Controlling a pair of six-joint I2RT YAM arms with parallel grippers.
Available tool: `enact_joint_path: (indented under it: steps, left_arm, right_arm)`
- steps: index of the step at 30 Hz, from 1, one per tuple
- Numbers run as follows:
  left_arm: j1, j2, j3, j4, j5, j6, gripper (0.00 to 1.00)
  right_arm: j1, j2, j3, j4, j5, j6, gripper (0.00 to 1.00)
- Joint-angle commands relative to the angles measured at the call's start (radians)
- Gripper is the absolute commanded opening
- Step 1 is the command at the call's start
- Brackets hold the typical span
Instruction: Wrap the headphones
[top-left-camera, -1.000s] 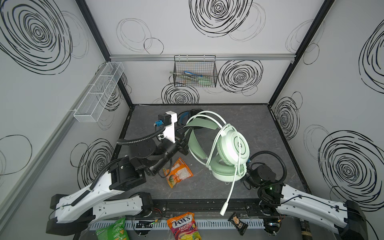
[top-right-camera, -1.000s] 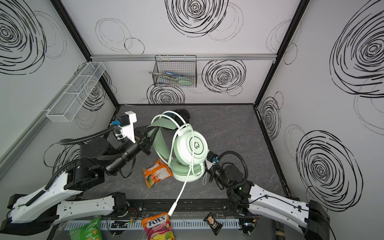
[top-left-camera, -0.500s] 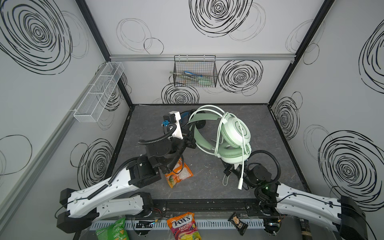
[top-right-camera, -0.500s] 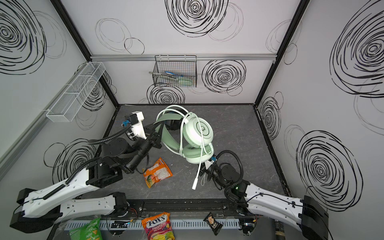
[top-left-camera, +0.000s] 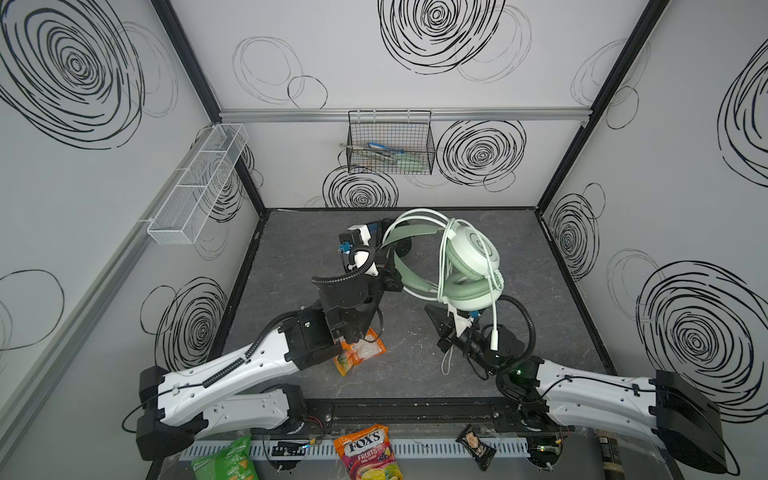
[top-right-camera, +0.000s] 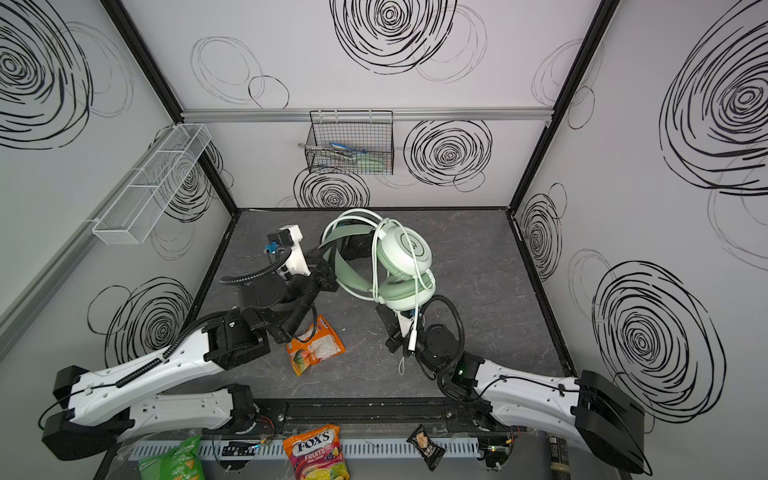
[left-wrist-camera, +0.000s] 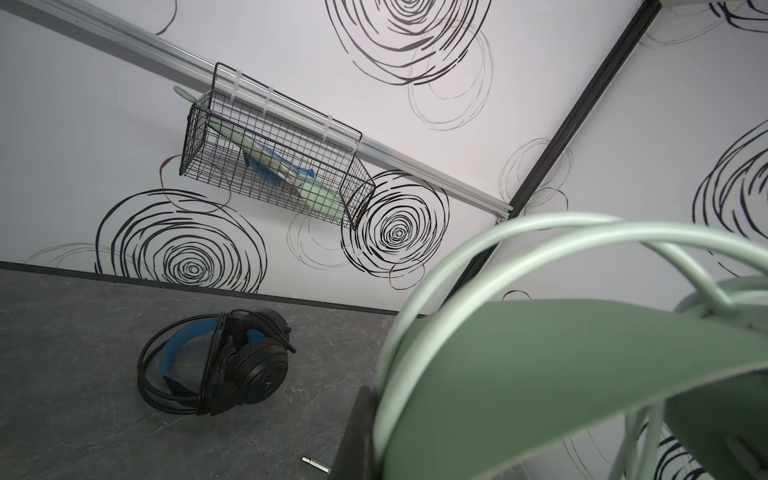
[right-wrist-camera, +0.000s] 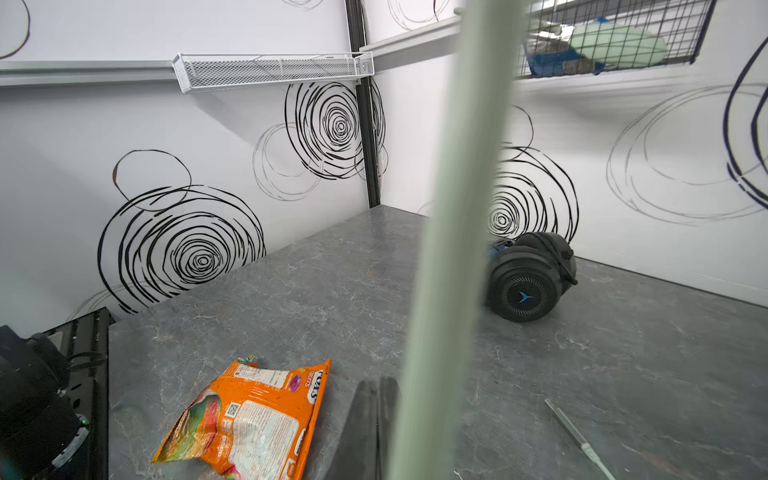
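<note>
I'm seeing the mint headset (top-left-camera: 473, 253) held up over the middle of the table (top-left-camera: 552, 291), blocking the straight line between my two arms. Its cable (top-left-camera: 495, 307) is dangling toward the front. Behind it, the black headset (left-wrist-camera: 232, 361) is lying near the back wall, taking up the back centre. The orange candy bag (top-right-camera: 316, 347) is lying front-left, partly under the left arm. I'm finding bare room along the right wall, in the back-left corner, and at front centre between bag and cable.

White-shelled arms (top-left-camera: 232, 370) carry black joints, ribbed black hoses (top-left-camera: 527, 328) and one green light (top-left-camera: 517, 372).
</note>
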Motion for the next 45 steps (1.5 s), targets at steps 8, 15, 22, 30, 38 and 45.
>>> enact_joint_path:
  steps: [8, 15, 22, 30, 38, 45]
  left_arm:
    - [0.068, -0.005, 0.041, 0.291, -0.078, -0.155, 0.0]
    - [0.187, 0.077, 0.1, 0.259, -0.061, -0.144, 0.0]
    - [0.25, 0.076, 0.06, 0.253, -0.041, -0.196, 0.0]
    - [0.285, 0.108, 0.055, 0.269, -0.115, -0.09, 0.0]
    - [0.242, 0.162, 0.008, 0.383, -0.261, 0.179, 0.0]
    - [0.171, 0.278, -0.061, 0.719, -0.389, 0.677, 0.0]
  right_arm:
    - [0.057, 0.095, 0.039, 0.007, 0.026, 0.045, 0.0]
    - [0.119, 0.15, 0.063, 0.014, 0.054, 0.057, 0.01]
    - [0.167, 0.189, 0.059, 0.028, 0.074, 0.064, 0.02]
    - [0.216, 0.203, 0.069, 0.003, 0.092, 0.028, 0.03]
    - [0.279, 0.271, 0.178, -0.175, 0.249, 0.03, 0.03]
    - [0.287, 0.216, 0.296, -0.393, 0.288, 0.07, 0.02]
